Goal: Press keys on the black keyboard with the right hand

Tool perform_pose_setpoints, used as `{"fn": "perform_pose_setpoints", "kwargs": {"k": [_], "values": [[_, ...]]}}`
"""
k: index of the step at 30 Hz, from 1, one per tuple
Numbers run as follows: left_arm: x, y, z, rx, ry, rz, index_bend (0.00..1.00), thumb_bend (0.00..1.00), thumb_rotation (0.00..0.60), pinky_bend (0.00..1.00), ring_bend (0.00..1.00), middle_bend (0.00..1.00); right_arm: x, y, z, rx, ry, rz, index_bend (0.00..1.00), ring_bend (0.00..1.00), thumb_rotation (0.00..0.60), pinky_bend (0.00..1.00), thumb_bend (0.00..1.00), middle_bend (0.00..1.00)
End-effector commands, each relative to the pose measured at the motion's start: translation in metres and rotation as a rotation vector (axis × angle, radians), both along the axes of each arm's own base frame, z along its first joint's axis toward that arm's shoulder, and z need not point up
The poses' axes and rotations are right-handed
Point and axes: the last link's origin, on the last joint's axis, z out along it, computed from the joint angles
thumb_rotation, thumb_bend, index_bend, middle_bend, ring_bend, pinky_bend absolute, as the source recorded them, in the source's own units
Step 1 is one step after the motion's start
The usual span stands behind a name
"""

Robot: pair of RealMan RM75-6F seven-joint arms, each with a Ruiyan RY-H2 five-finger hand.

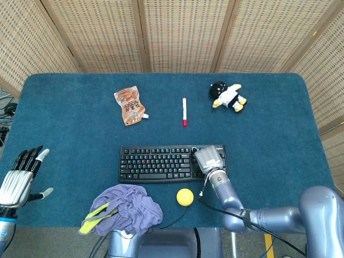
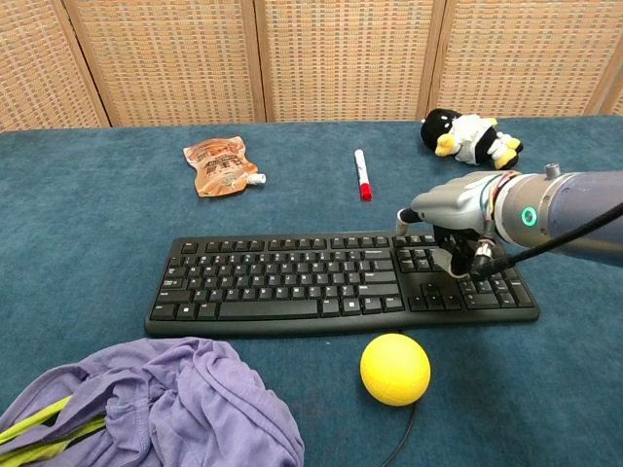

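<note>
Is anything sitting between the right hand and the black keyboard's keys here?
Nothing visible does. The right hand is already over the right end of the black keyboard, fingers pointing down at the keys there. The yellow ball lies in front of the keyboard, the red marker behind it, both clear.

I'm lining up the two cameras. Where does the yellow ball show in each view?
Head view: the yellow ball sits low, centre, just below the black keyboard, right of the purple cloth.
Chest view: the ball sits lower right of centre, in front of the keyboard.
Shared landmark: the red-capped marker beyond the keyboard.
</note>
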Motion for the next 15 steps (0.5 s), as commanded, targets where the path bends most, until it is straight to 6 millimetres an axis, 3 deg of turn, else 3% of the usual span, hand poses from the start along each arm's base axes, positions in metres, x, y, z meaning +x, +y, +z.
{"fn": "perform_pose_setpoints", "kwargs": {"k": [1,15], "values": [[0.0,-0.0001,-0.0001,-0.001,0.001,0.0,0.0,0.04,0.6,0.0,0.0,0.0,-0.0003,0.0002,-0.0016,0.004,0.002,-0.002,0.14,0.6,0.6,0.46,0.67,0.72],[0.0001,0.0,-0.001,-0.006,0.001,-0.001,0.0,0.04,0.6,0.0,0.0,0.0,-0.0022,0.0023,-0.0073,0.017,0.015,-0.008,0.14,0.6,0.6,0.46,0.67,0.72]]}}
